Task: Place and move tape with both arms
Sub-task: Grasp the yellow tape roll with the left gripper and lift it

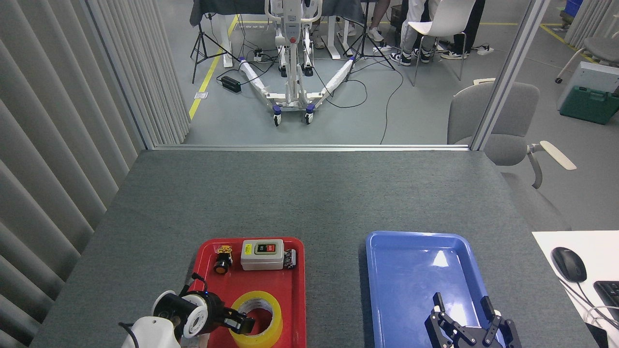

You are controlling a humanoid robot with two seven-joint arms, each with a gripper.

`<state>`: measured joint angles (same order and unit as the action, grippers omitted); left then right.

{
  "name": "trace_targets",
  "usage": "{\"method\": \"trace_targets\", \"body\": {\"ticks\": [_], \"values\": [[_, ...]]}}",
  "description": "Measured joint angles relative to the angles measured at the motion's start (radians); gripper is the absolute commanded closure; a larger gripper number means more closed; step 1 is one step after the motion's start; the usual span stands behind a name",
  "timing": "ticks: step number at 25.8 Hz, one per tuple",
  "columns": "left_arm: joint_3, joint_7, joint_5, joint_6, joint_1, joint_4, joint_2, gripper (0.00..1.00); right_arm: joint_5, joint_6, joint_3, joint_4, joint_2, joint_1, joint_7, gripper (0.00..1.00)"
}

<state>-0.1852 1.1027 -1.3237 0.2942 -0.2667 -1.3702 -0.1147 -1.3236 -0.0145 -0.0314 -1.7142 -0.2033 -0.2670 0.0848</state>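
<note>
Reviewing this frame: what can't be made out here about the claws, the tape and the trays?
Head view only:
- Left claw: fingers reach into the tape core; grip contact hidden by the wrist and roll wall.
- Tape: near edge hidden by the claw.
- Right claw: base cut off by the bottom edge.
- Switch box label: too small to read.
- Red tray and blue tray: near rims cut off.

The worktop point(309, 193) is matt grey, cloth-like and finely rough. On it, the blue tray point(387, 270) and red tray point(290, 295) look like smooth plastic, the blue glossy. The tape point(276, 316) is shiny, translucent yellow.
</note>
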Motion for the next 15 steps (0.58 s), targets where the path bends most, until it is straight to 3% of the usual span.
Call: {"method": "trace_targets", "body": {"ticks": [4,9,15], "values": [[-0.015,0.029,0.002,0.004,-0.003,0.003,0.007,1.0,-0.001,-0.015,-0.002,0.001,0.001,0.0,0.002,0.0],[-0.016,0.042,0.044,0.122,-0.024,-0.015,0.019,1.0,-0.001,-0.021,-0.001,0.001,0.001,0.0,0.003,0.0],[-0.011,-0.148,0.32,0.242,-0.053,-0.007,0.053,1.0,-0.001,-0.023,-0.002,0.002,0.001,0.0,0.003,0.0]]}}
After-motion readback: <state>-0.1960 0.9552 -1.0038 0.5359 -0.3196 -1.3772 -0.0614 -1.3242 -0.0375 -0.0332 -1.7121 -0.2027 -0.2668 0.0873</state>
